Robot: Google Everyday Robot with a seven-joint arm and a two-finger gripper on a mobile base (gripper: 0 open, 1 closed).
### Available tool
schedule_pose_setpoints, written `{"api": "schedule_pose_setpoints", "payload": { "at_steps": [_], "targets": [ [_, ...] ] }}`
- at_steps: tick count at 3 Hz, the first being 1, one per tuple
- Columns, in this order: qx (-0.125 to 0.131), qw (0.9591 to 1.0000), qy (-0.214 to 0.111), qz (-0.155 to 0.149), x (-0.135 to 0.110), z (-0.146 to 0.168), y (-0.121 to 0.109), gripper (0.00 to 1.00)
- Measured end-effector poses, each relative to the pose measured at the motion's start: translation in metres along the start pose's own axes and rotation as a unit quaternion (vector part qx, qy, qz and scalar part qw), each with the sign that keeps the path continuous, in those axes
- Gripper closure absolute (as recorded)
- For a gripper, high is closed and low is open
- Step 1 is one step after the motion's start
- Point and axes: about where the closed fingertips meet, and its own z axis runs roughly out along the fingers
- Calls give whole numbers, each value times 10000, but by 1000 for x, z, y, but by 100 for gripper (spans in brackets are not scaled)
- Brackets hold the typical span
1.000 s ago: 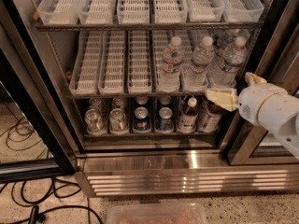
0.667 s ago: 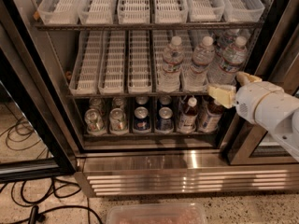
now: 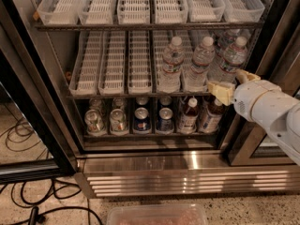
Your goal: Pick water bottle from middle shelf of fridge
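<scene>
Three water bottles stand at the right of the middle shelf of the fridge: left, middle and right, with another behind the right one. Each is clear and ribbed, with a white cap and a white label. They sit in clear slotted lane trays. My gripper, on a white arm coming in from the right, is at the shelf's front edge just below and in front of the right bottle. Its cream fingers are apart and hold nothing.
The top shelf holds clear trays. The low shelf holds soda cans and dark-drink bottles. The black door frame stands at the left and cables lie on the floor. A clear container is at the bottom edge.
My gripper has shifted a little toward the right bottle. The bottles have not moved.
</scene>
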Motion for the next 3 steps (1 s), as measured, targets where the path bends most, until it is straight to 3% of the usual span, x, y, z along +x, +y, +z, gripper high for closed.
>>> {"api": "schedule_pose_setpoints", "payload": {
  "at_steps": [3],
  "targets": [
    [536, 9984, -178, -41, 9, 20, -20, 38]
  ]
}}
